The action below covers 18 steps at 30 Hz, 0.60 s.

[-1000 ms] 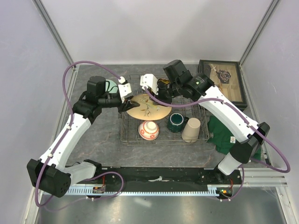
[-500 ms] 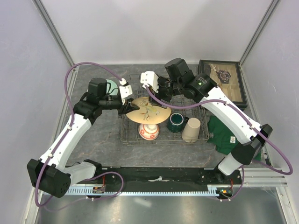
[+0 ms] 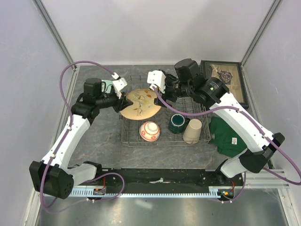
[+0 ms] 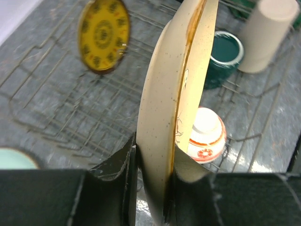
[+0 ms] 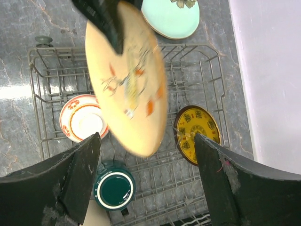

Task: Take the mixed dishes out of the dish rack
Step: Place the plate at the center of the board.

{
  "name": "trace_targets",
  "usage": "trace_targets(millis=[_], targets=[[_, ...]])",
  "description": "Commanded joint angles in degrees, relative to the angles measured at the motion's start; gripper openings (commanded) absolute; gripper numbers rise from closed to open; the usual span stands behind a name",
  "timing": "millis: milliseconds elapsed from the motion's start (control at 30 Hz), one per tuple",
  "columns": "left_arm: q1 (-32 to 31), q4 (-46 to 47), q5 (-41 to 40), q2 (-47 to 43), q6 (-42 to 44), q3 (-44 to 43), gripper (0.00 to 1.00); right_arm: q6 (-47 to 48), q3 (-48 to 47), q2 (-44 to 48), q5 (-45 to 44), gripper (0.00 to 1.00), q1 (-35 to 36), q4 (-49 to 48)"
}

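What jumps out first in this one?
The large tan plate, gripped by its rim in the left hand and held above the dish rack. Next, the right hand hangs open over the rack, where a small yellow plate, red-and-white bowl, green mug and beige tumbler sit.

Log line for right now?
left end effector: shut on tan patterned plate, held above dish rack | right end effector: open, empty | in rack: red-and-white bowl, green mug, beige tumbler, small yellow plate
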<state>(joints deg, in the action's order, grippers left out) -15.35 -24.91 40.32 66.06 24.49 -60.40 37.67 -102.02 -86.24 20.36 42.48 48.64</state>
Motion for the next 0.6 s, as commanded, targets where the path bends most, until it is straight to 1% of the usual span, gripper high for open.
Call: trace_targets(millis=[0, 33, 67, 100, 133, 233, 333, 400, 433, 567], targets=[[5.15, 13.90, 1.26, -1.11, -11.54, -1.65, 0.02, -0.14, 1.47, 1.95, -1.11, 0.88, -0.12, -2.15], [6.12, 14.70, 1.34, -1.11, -13.14, -1.56, 0.02, -0.14, 1.73, 1.95, -1.20, 0.88, -0.12, -2.15], [8.39, 15.75, 1.87, -1.20, -14.63, -1.56, 0.02, -0.14, 2.08, 2.12, -1.20, 0.88, -0.20, -2.24], [9.46, 17.42, 1.87, -1.11, -17.95, -1.56, 0.02, -0.05, 2.35, 2.39, -1.29, 0.89, -0.12, -2.32], [10.51, 18.57, 2.13, -0.94, -19.47, -1.56, 0.02, -0.05, 3.05, 2.65, -1.29, 0.89, -0.12, -2.59], [15.95, 21.90, 2.40, -0.32, -25.88, -1.65, 0.02, -0.05, 4.89, 3.35, -1.29, 0.89, -0.20, -3.47], [20.87, 24.46, 1.96, 0.29, -30.54, -2.17, 0.02, 0.03, 6.12, 3.44, -1.37, 0.89, -0.12, -3.91], [22.55, 24.73, 1.43, 1.35, -33.35, -2.70, 0.01, 0.03, 6.74, 3.62, -1.55, 0.89, -0.12, -3.99], [24.21, 26.56, 1.17, 1.70, -34.41, -2.88, 0.02, -0.05, 7.35, 3.79, -1.55, 0.89, -0.12, -4.17], [27.30, 31.31, -0.84, 3.28, -38.63, -3.06, 0.02, -0.05, 8.15, 4.15, -1.90, 0.89, -0.12, -4.61]])
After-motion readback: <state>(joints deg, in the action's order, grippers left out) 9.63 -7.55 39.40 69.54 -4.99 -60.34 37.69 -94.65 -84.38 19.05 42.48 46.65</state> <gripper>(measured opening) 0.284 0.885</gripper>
